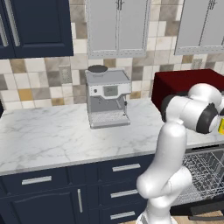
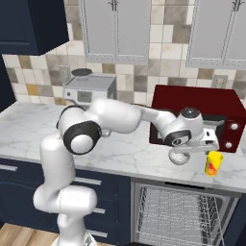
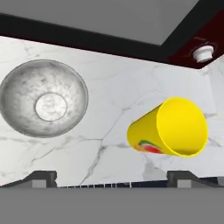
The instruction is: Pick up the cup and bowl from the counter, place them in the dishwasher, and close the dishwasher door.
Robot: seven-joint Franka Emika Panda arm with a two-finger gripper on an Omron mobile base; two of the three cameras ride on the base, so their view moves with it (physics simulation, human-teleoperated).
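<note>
The gripper [image 2: 207, 144] hangs above the front part of the counter [image 2: 129, 156], directly in front of the dark red microwave [image 2: 202, 113], with its jaws spread wide and nothing between them. In the hand view both dark fingertips [image 3: 41, 178] stand far apart at the bottom, and the cup [image 3: 170, 127] and the bowl [image 3: 43, 98] lie beyond them on the marble, neither one touched. The cup [image 2: 213, 163] stands upright just below and slightly right of the gripper in the right base view, near the counter's front edge; the bowl [image 2: 179, 157] sits just beside it to the left, partly hidden under the hand. The two are close together but apart. The cup is bright yellow with a red and green mark on its side, wider at the open mouth than at the base. The bowl is a round grey metallic dish with a flat pale bottom, open side up. Below the counter edge, the dishwasher [image 2: 180, 216] stands open with its grey wire rack [image 1: 203, 175] pulled out, directly beneath the cup and bowl. Navy drawers [image 1: 124, 168] with silver handles run to the left of it. A grey coffee machine [image 1: 107, 96] stands well to the left on the counter, leaving a broad bare stretch of marble between it and the microwave.
</note>
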